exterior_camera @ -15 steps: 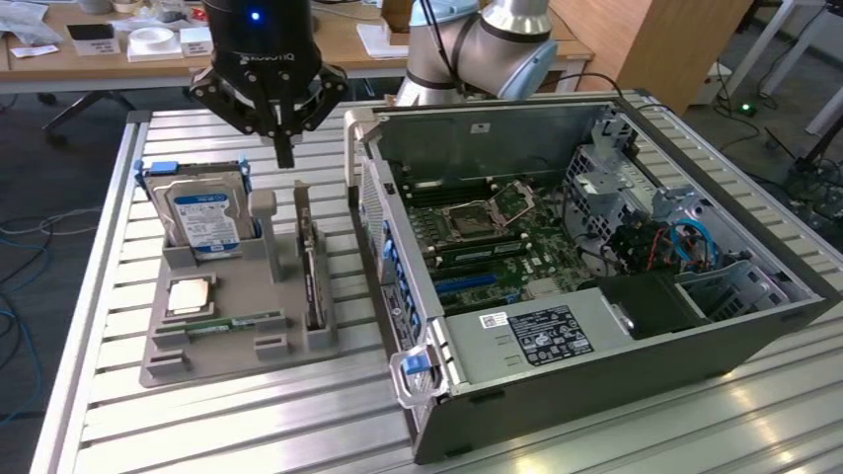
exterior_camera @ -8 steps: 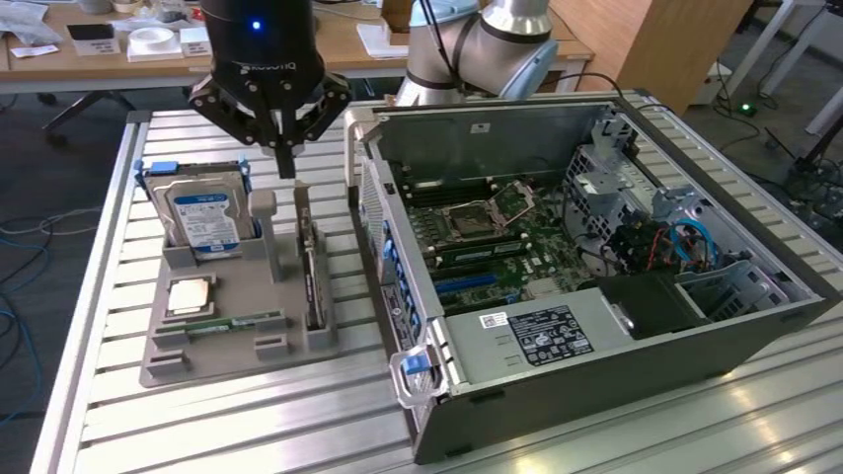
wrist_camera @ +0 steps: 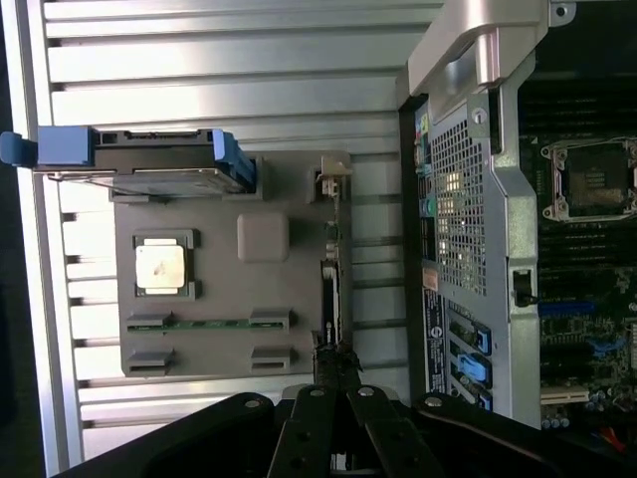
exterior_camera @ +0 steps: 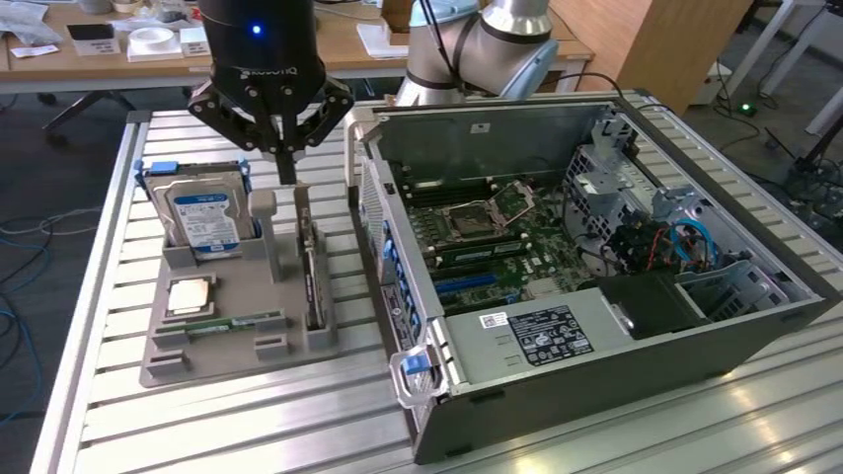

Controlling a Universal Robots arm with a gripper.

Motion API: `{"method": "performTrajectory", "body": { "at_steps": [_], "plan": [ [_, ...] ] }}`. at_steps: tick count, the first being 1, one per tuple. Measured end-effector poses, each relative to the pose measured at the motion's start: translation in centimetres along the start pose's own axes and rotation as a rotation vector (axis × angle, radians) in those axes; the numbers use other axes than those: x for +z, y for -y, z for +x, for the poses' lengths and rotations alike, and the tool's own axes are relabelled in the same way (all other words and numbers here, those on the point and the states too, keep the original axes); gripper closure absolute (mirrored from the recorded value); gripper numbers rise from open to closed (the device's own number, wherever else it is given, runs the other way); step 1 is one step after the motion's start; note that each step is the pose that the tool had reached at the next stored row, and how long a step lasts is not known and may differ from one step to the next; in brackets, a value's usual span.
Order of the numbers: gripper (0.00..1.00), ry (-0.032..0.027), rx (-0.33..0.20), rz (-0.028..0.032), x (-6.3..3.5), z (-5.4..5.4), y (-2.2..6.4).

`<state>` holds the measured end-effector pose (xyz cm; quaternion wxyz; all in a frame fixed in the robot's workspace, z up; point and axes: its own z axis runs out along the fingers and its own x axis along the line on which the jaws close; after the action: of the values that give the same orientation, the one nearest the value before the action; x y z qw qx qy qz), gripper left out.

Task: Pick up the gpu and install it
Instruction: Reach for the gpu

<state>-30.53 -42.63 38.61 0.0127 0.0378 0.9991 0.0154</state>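
Observation:
The gpu [exterior_camera: 312, 269] stands on its long edge in a slot along the grey holder tray [exterior_camera: 217, 363], on the side nearest the computer case. In the wrist view the gpu [wrist_camera: 332, 284] appears edge-on as a thin dark strip. My gripper [exterior_camera: 286, 170] hangs above the gpu with its black fingers pressed together and nothing between them. Seen from the wrist, the gripper [wrist_camera: 334, 360] has its tips over one end of the card.
The tray [wrist_camera: 264, 334] also holds an upright hard drive [exterior_camera: 204, 212], a CPU [exterior_camera: 191, 294] and a RAM stick [exterior_camera: 232, 323]. The open computer case [exterior_camera: 737, 326] lies at the exterior view's right, with its motherboard [exterior_camera: 491, 237] exposed. All of this rests on a slatted metal table [exterior_camera: 132, 434].

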Motion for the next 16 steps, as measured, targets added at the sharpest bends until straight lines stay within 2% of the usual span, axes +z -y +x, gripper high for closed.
{"method": "performTrajectory", "body": {
  "at_steps": [16],
  "plan": [
    [0.89,0.0000,0.000,0.0015,0.00,-0.09,0.58]
  ]
}}
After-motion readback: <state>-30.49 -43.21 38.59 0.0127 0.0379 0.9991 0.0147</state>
